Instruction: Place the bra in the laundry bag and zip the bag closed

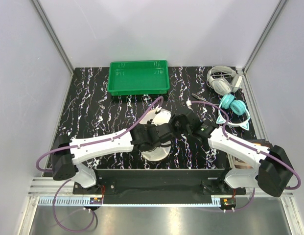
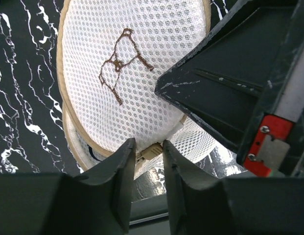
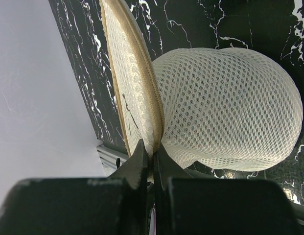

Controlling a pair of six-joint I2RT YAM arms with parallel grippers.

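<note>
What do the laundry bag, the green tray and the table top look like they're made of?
Laundry bag: soft cream honeycomb mesh fabric, matte, with a tan zipper band. Green tray: likely moulded plastic, slightly glossy. Table top: black, white-veined marble look, possibly printed.

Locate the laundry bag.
Laundry bag: near-centre of the table in the top view, nearer than the green tray, beneath the left fingers; right fingers pinch its zipper rim.

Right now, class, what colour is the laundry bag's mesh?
Cream-white; the laundry bag shows best in the left wrist view.
</note>
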